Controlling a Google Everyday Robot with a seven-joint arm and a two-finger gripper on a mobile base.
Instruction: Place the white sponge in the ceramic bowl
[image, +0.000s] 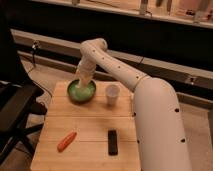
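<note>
The ceramic bowl (81, 92) is green and sits at the back left of the wooden table (90, 132). My gripper (83, 80) hangs right over the bowl, its tip well above the rim. A pale shape at the gripper tip looks like the white sponge (83, 82), inside or just above the bowl. I cannot tell whether the sponge is still held.
A white paper cup (112, 94) stands right of the bowl. An orange carrot (66, 141) lies at the front left and a black remote-like bar (113, 141) at the front middle. A black office chair (15, 107) stands left of the table.
</note>
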